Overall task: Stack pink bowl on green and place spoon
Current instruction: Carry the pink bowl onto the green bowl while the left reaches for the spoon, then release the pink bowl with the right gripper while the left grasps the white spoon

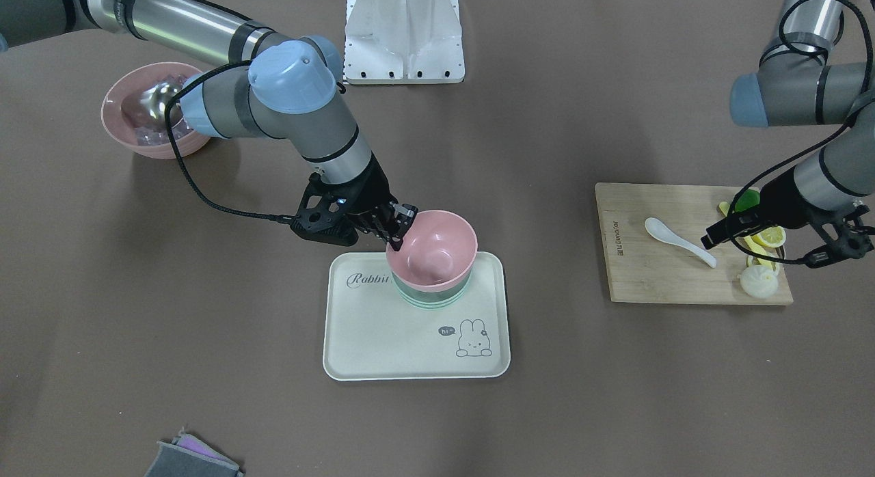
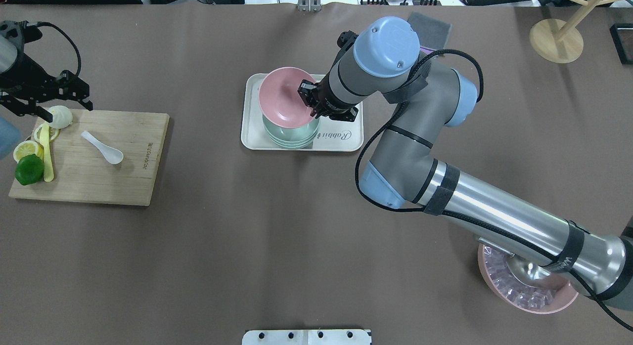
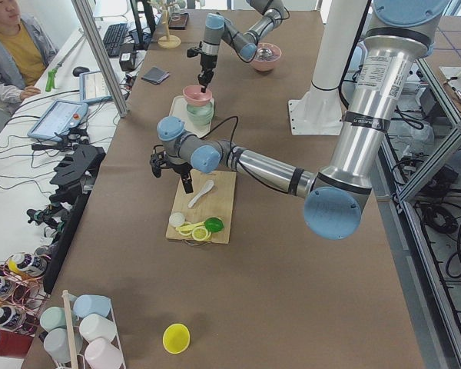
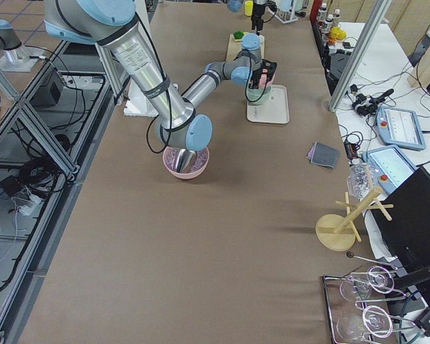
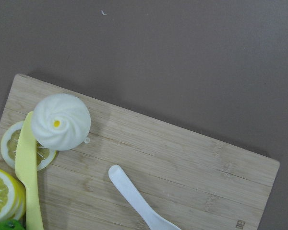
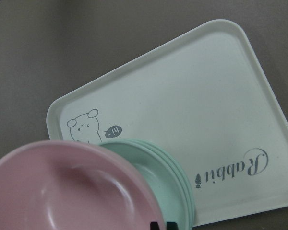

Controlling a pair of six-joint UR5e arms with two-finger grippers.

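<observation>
My right gripper (image 1: 400, 234) is shut on the near rim of the pink bowl (image 1: 432, 248), one finger inside it and one outside. It holds the bowl slightly tilted, on or just above the stack of green bowls (image 1: 432, 296) on the white rabbit tray (image 1: 410, 340). The overhead view shows the same gripper (image 2: 309, 95), pink bowl (image 2: 282, 95), green bowls (image 2: 292, 135) and tray (image 2: 341, 137). The white spoon (image 2: 103, 147) lies on the wooden cutting board (image 2: 123, 177). My left gripper (image 2: 67, 109) is open and empty above the board's far left corner, beside the spoon (image 5: 139, 201).
A white bun (image 2: 60, 116), lemon slices (image 2: 27, 150), a lime (image 2: 29, 169) and a yellow knife (image 2: 47, 154) lie on the board. A second pink bowl with ice and a metal scoop (image 2: 526, 285) sits under my right arm. A grey cloth (image 2: 430, 28) and a wooden stand (image 2: 556, 38) are at the far edge.
</observation>
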